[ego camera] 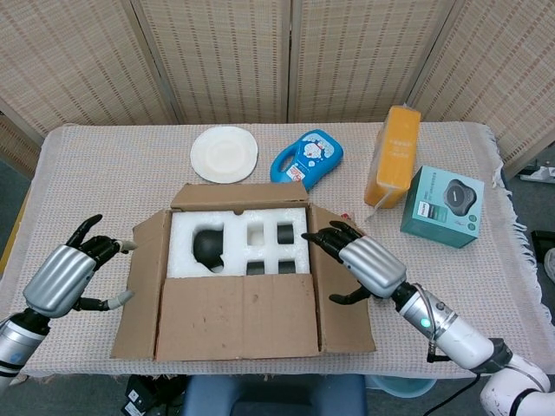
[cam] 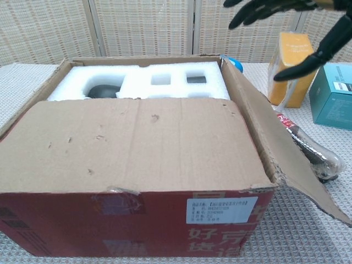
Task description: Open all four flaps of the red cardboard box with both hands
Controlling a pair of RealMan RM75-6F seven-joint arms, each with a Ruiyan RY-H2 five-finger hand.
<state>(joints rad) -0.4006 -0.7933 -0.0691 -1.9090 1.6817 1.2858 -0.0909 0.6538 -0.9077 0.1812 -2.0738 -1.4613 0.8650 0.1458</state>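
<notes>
The red cardboard box (ego camera: 243, 286) (cam: 137, 220) sits mid-table with white foam (ego camera: 238, 243) (cam: 143, 82) showing inside. Its far flap (ego camera: 238, 196) is folded back flat. The left flap (ego camera: 139, 286) and right flap (ego camera: 342, 286) (cam: 275, 148) lean outward. The near flap (ego camera: 234, 316) (cam: 132, 143) still lies over the front part of the opening. My right hand (ego camera: 362, 264) (cam: 275, 22) hovers open above the right flap, fingers spread, holding nothing. My left hand (ego camera: 65, 276) floats open just left of the left flap, apart from it; the chest view does not show it.
Behind the box lie a white plate (ego camera: 225, 154) and a blue bottle (ego camera: 306, 158). An orange package (ego camera: 394, 154) (cam: 291, 69) and a teal box (ego camera: 442, 206) (cam: 333, 96) stand at the right. A dark bottle (cam: 308, 151) lies under the right flap. The table edge runs close to the box's front.
</notes>
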